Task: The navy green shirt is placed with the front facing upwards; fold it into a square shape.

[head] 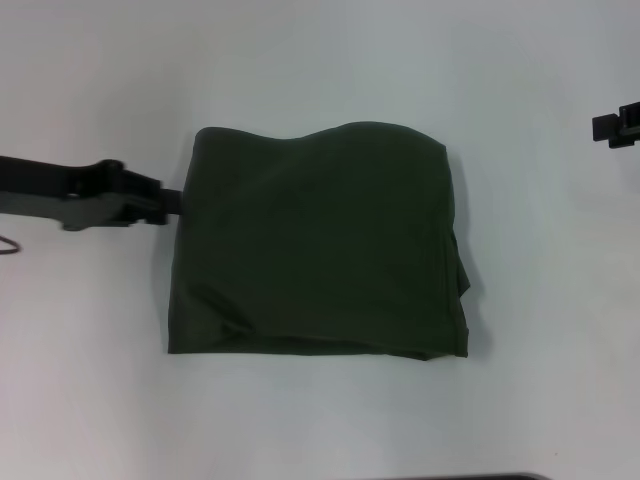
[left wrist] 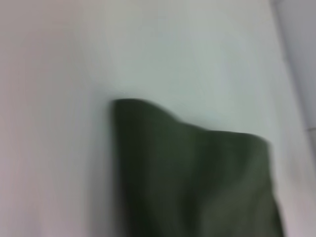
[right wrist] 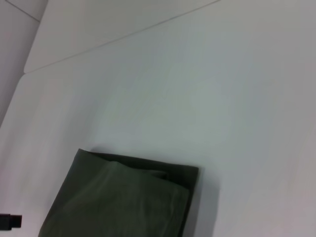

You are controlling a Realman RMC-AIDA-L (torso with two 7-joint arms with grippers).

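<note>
The navy green shirt [head: 315, 245] lies folded into a rough square in the middle of the white table, plain dark cloth facing up, with no lettering or collar showing. Its right side shows stacked layers [head: 462, 280], and its far edge is wavy. My left gripper [head: 172, 202] reaches in low from the left and its tip meets the shirt's upper left edge. At the far right my right gripper [head: 618, 125] sits well away from the cloth, mostly cut off by the picture's border. The left wrist view shows a shirt corner [left wrist: 197, 177], and the right wrist view shows a layered shirt corner [right wrist: 133, 197].
The white table [head: 320, 70] spreads bare around the shirt on every side. A seam in the tabletop [right wrist: 123, 37] runs beyond the shirt in the right wrist view. A dark strip [head: 480, 477] shows at the near edge.
</note>
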